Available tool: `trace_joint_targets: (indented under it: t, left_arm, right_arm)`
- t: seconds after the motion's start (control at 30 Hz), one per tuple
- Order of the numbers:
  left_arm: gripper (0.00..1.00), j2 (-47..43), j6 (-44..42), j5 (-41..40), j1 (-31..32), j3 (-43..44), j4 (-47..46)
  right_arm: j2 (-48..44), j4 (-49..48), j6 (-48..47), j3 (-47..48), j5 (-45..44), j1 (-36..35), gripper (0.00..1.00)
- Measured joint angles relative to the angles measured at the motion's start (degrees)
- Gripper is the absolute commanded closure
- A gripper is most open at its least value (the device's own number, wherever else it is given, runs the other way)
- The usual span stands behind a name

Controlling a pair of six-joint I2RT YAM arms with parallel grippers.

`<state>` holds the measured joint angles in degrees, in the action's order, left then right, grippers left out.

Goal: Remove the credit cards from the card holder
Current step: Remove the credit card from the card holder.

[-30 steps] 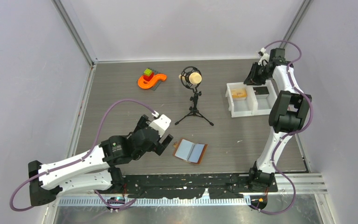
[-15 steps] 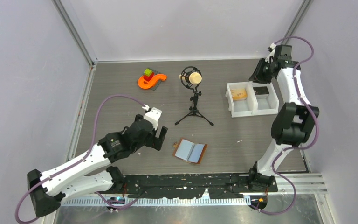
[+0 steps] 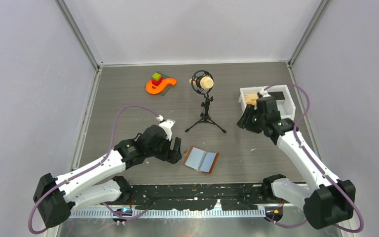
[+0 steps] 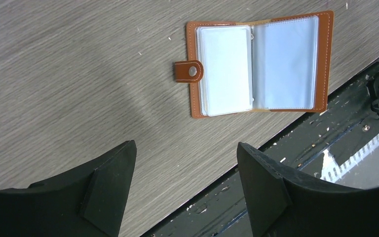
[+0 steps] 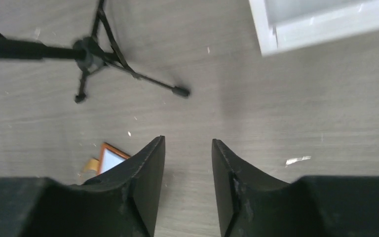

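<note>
The card holder [image 3: 202, 160] lies open, the left claw [image 3: 176, 151] just beside it, seemingly not touching.

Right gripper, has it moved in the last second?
Yes. The right gripper swung from beyond the white bin to its near-left corner, toward the card holder.

One open card holder [image 3: 202, 160], one microphone stand [image 3: 206, 106], one white bin [image 3: 276, 87], one orange toy [image 3: 158, 85], two arms [image 3: 94, 170] [image 3: 301, 153].
</note>
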<state>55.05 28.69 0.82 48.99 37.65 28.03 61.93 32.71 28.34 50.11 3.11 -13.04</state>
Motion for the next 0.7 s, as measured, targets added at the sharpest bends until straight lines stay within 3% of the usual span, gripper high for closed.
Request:
trace_joint_targets:
  t: [0.4, 0.7]
  left_arm:
    - [0.21, -5.9, 3.1, -0.2, 0.0, -6.4, -3.0]
    - [0.21, -5.9, 4.9, -1.2, 0.0, -7.7, -4.7]
  right_arm:
    - [-19.1, -8.4, 20.2, -24.7, -4.4, -23.2, 0.27]
    - [-14.3, -17.0, 28.3, -28.0, -6.3, -34.2, 0.28]
